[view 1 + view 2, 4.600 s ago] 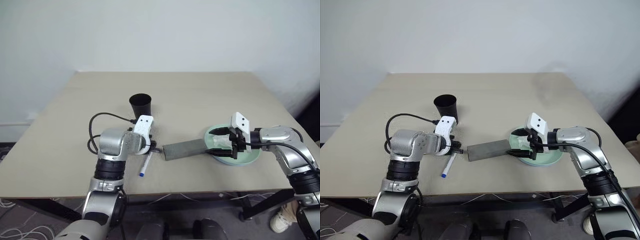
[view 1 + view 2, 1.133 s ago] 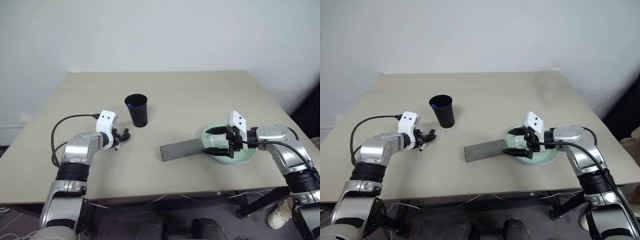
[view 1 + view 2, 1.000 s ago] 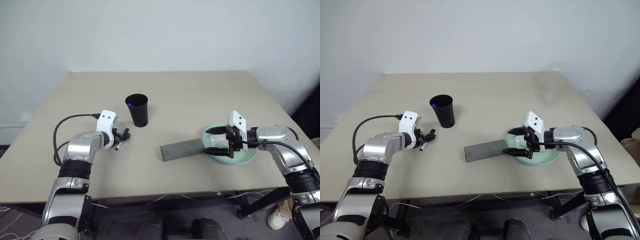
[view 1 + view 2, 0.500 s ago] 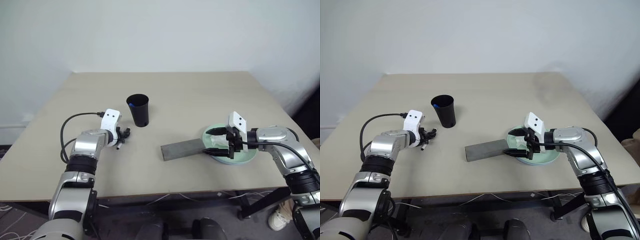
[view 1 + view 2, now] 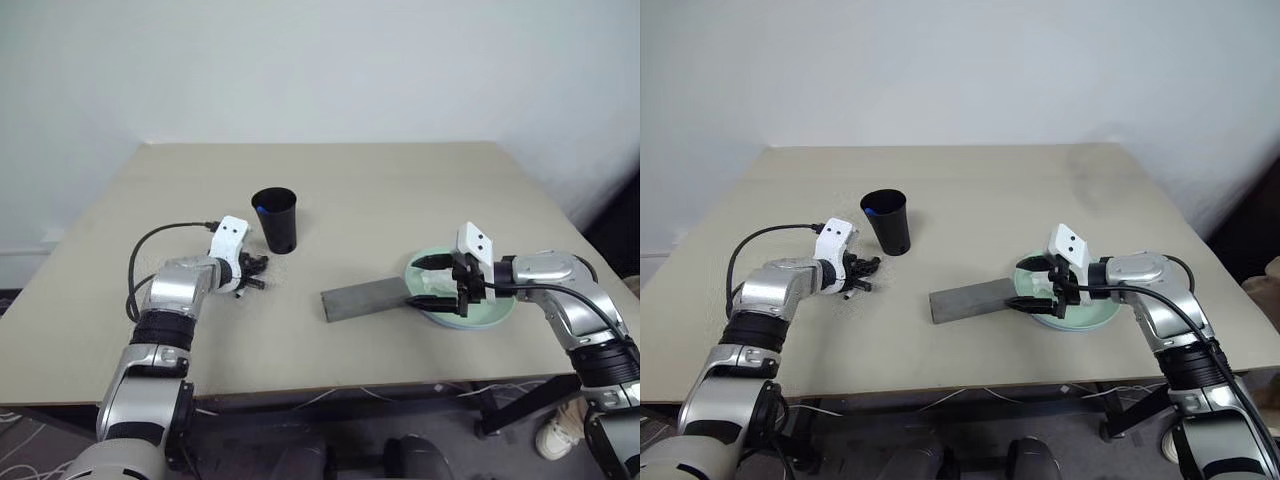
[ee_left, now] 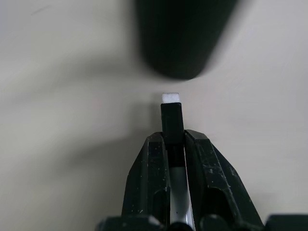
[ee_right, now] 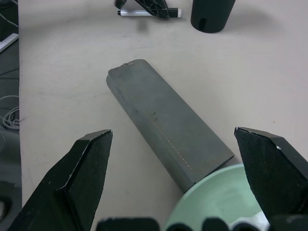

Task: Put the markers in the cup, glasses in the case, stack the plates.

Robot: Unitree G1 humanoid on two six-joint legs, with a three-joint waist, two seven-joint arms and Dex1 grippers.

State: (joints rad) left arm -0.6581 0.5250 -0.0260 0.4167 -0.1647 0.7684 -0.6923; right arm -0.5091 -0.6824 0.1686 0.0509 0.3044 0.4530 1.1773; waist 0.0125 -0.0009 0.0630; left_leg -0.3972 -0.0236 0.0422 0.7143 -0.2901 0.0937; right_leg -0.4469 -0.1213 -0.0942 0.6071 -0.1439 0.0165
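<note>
Left gripper is pinched on the black-capped marker; the wrist view shows its fingers pressed against the pen's sides, black cap sticking out past the tips. The black cup stands upright on the counter just beyond this gripper, apart from it. A blue spot shows inside the cup's rim, probably the blue-capped marker, though it is too small to be sure.

Right gripper is spread wide, nothing between its fingers, hovering over the near edge of the mint green plate. Something pale lies in the plate under the gripper; can't tell what. A thin light blue rim shows beneath the green plate, so the blue plate looks to be under it.

The grey case lies shut on the counter, straight ahead of the right gripper, one end touching or just under the plate's rim, the other end pointing toward the left gripper. Its contents are hidden. Cup and marker sit beyond the case's far end.
</note>
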